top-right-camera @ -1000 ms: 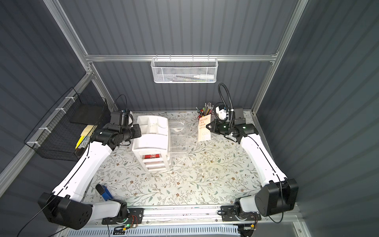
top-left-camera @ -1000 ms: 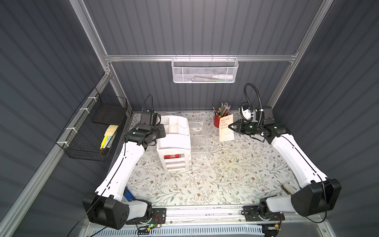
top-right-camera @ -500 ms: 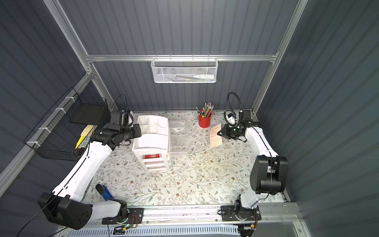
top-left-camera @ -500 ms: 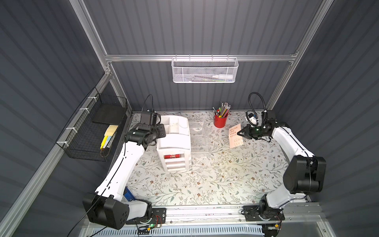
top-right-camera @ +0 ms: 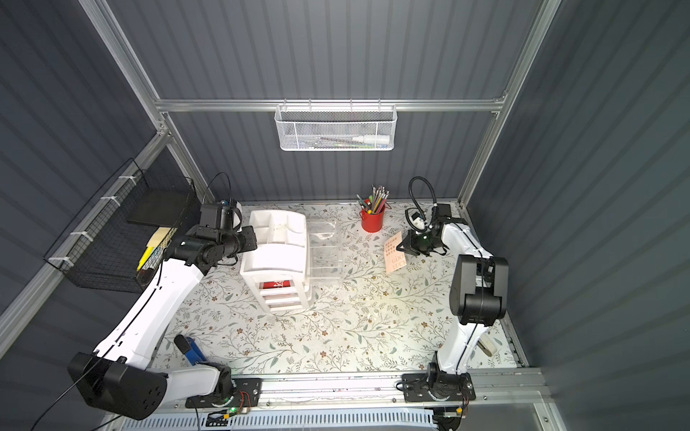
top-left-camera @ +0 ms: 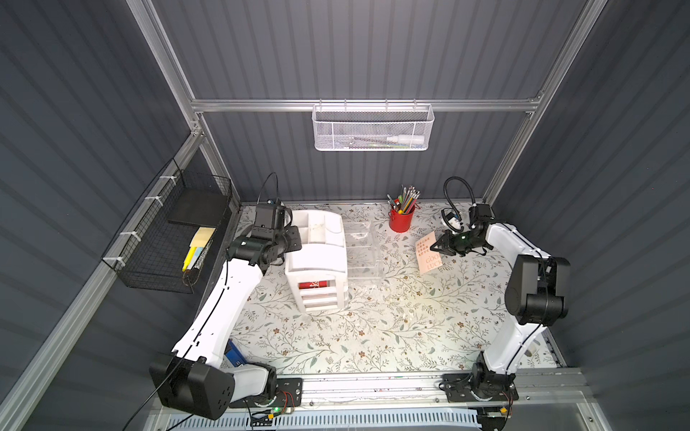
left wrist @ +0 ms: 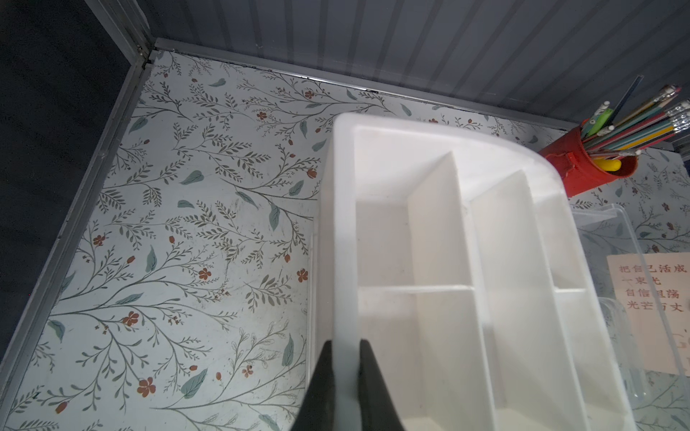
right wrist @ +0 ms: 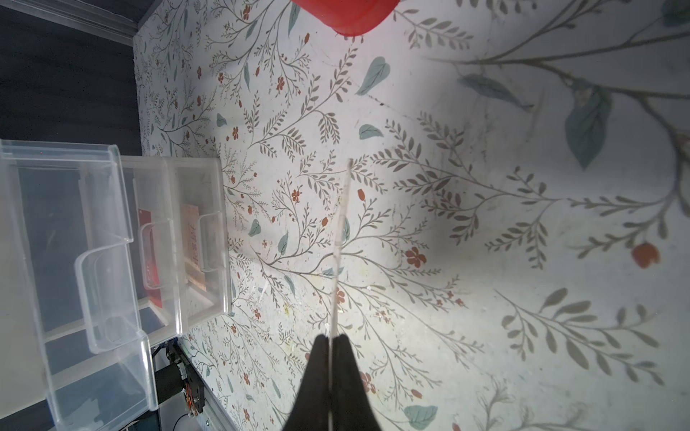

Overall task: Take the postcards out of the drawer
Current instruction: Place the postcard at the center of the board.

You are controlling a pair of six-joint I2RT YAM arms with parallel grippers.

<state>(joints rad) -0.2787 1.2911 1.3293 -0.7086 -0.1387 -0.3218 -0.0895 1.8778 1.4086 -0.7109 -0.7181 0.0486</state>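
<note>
Nearest the front rail, a blue-and-black tool [top-right-camera: 188,349] lies on the floral table [top-left-camera: 373,336] beside the left arm's base. Further in stands the white organizer [top-left-camera: 317,257], with its clear drawers [right wrist: 112,242] standing out in steps on its right side. A red postcard [top-left-camera: 313,285] lies in one drawer, seen in both top views. The right wrist view shows a second peach postcard [right wrist: 194,242] in the drawer next to it. The left gripper [left wrist: 345,347] is pinched shut on the white organizer's side wall at the rim. To the right, well apart from the drawers, the right gripper [right wrist: 331,339] is clamped tight on a peach postcard [top-left-camera: 429,253], held on edge; whether it touches the table I cannot tell. Beyond it stands a red pencil cup [top-left-camera: 401,224], and a white mesh basket [top-left-camera: 373,128] hangs on the back wall
</note>
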